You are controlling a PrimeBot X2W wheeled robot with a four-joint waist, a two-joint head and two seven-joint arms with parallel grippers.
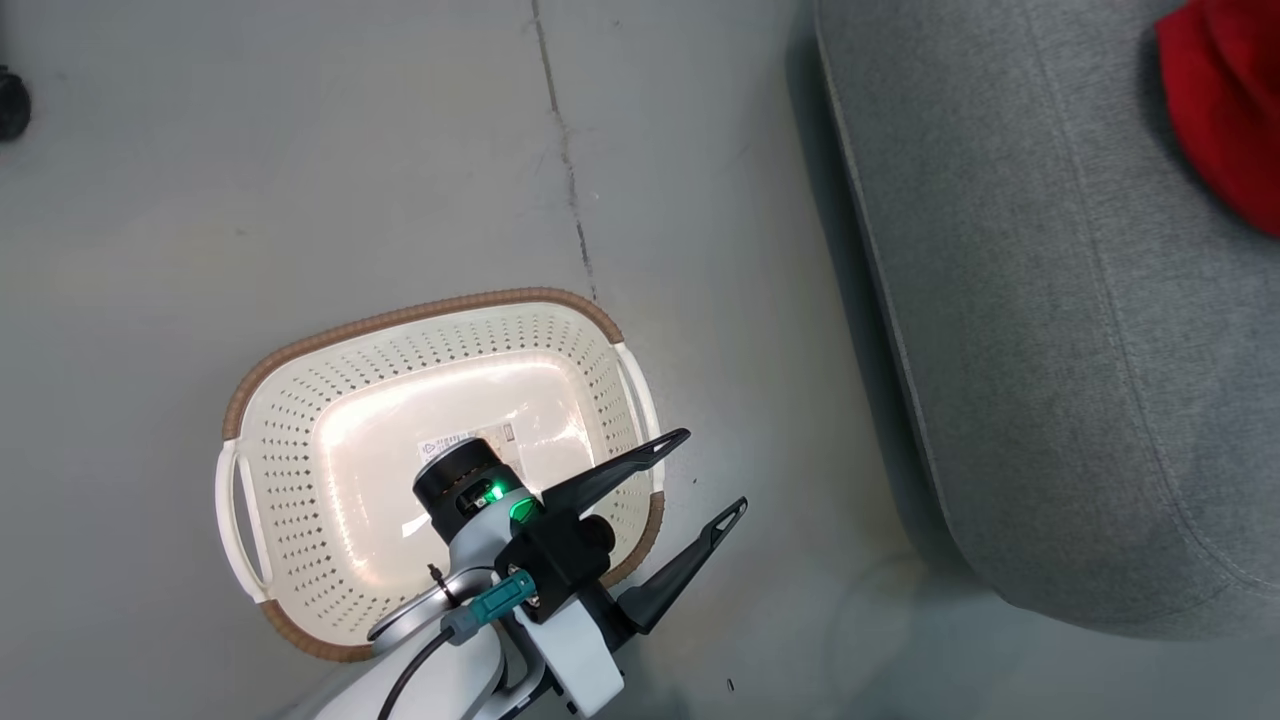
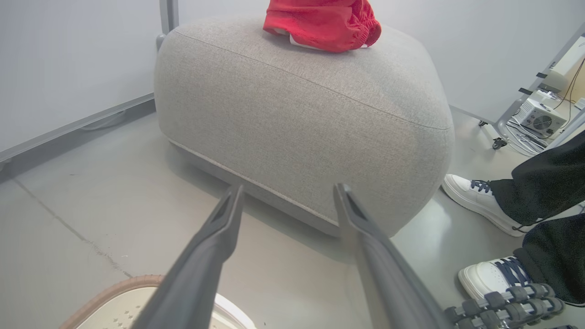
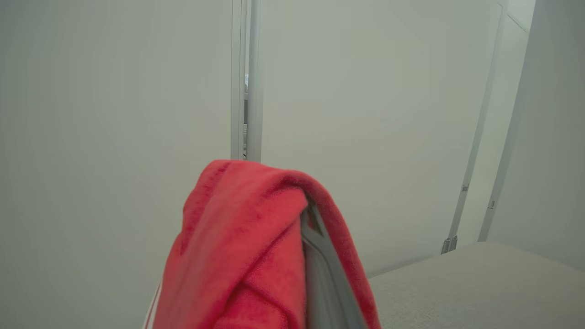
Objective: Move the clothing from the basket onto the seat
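The cream basket (image 1: 300, 400) stands on the floor with nothing in it but the label on its bottom; its rim (image 2: 114, 288) also shows in the left wrist view. My left gripper (image 1: 710, 472) hangs open and holds nothing over the basket's right rim, pointing at the grey seat (image 1: 1050, 300); its fingers spread wide (image 2: 288, 194) in front of the seat (image 2: 297, 114). Red clothing (image 2: 320, 23) lies on top of the seat, and shows at the top right (image 1: 1220, 110) in the head view. My right gripper (image 3: 313, 214) is shut on another red garment (image 3: 242, 256), draped over its fingers above the seat (image 3: 480, 283).
A person's white shoes (image 2: 480, 201) and dark trouser legs (image 2: 544, 183) stand right of the seat. Pale partition panels (image 3: 365, 114) on wheels stand behind it. A floor crack (image 1: 570, 180) runs beyond the basket. Equipment and cables (image 2: 539, 119) sit at the far right.
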